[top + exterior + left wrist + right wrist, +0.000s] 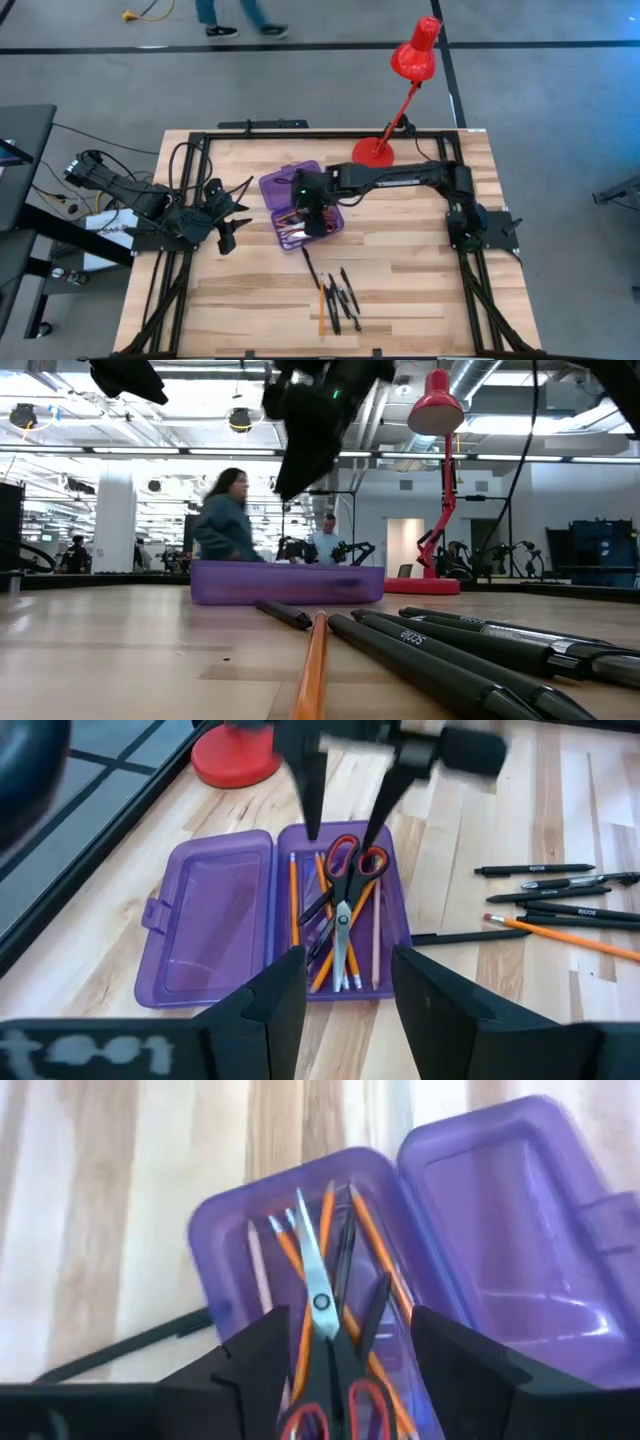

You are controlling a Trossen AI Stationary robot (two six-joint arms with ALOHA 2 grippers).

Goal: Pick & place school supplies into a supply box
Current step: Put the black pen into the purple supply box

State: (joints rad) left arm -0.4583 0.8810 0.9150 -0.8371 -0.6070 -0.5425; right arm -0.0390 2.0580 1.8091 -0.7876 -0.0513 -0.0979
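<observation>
The purple supply box (283, 188) lies open at mid-table, its lid flat beside the tray. In the tray (400, 920) lie the red-handled scissors (345, 890), orange pencils (293, 890) and black pens. My right gripper (343, 835) moves open well above the tray and touches nothing that I can see. Several black pens (345, 295) and one orange pencil (321, 305) lie on the table near the near edge. My left gripper (232, 222) waits open, left of the box.
A red desk lamp (400, 90) stands with its base (373, 152) just beyond the box, beside my right arm. One black pen (308, 265) lies apart, between the box and the loose pens. Bare wood lies to the right of the box. People walk in the room behind.
</observation>
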